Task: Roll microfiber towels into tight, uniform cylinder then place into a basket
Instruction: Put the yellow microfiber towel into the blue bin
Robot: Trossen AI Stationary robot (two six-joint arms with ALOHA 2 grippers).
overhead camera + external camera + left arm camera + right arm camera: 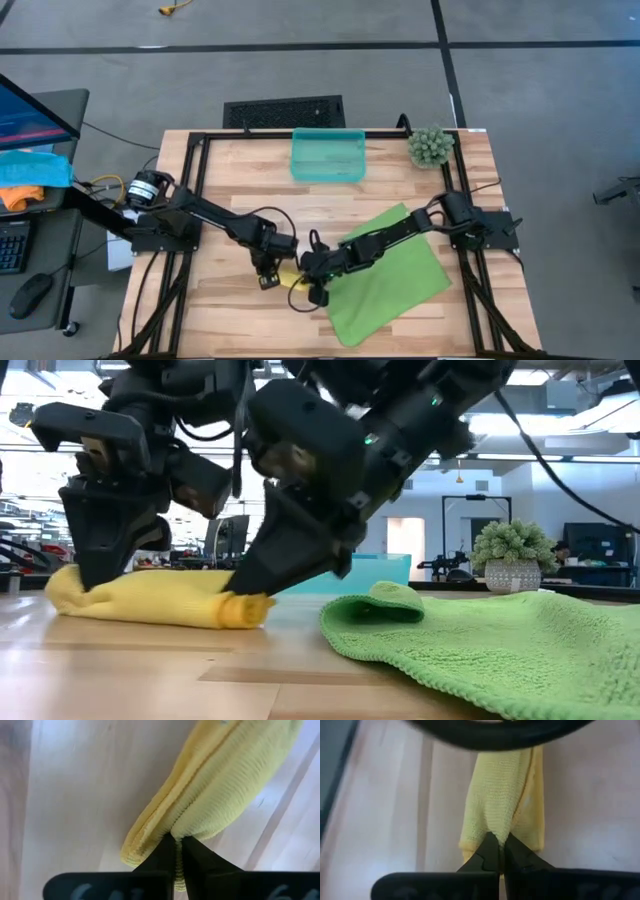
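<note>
low view: both grippers, left [100, 575] and right [255, 580], pinched closed on the yellow towel [150, 600] roll's ends. soft, floppy, probably unrolls easily; grip the ends.

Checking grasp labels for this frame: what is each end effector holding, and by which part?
Both hold the rolled yellow towel: the left end effector pinches one end, the right end effector pinches the other end.

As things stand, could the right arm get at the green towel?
Probably yes, but not freely: the right gripper is shut on the yellow towel, as is the left gripper. The green towel lies flat and uncovered right under the right arm.
</note>
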